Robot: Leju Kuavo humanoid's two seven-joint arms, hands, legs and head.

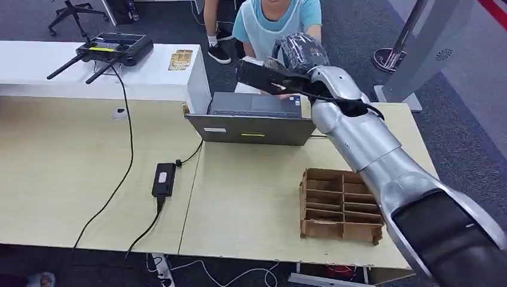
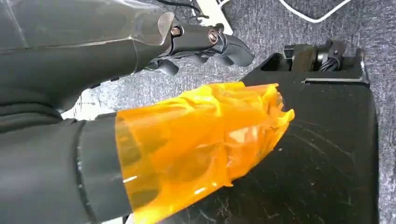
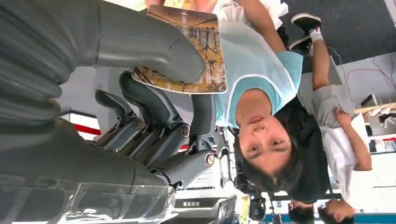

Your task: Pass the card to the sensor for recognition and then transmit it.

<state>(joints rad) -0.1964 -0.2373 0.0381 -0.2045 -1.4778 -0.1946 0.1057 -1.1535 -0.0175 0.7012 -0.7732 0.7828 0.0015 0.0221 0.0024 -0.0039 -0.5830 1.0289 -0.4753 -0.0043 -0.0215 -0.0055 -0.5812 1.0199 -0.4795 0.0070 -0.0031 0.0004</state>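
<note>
The right hand (image 3: 154,116) is clamped on the card (image 3: 196,49): in the right wrist view the thick thumb presses on the card's printed face while the darker fingers (image 3: 140,100) curl behind it. In the head view that hand (image 1: 272,75) is stretched out over the far edge of the counter (image 1: 251,197), above the laptop (image 1: 254,119), and just beyond it stands a person (image 1: 275,21) in a light blue top. By my reading the handover is the step in hand, with the card held out but not yet released. Whether the sensor pass has been done I cannot tell; no sensor can be made out for certain.

Nearer the robot than the raised hand, beside its forearm, a cardboard divider box (image 1: 341,206) sits on the counter; its compartments look empty. Farther off, a remote controller (image 1: 113,48) lies on a white ledge.

The left hand (image 2: 205,42) hangs toward the carpet, its dark fingers open with nothing in them, beside an orange film wrap (image 2: 201,144).
</note>
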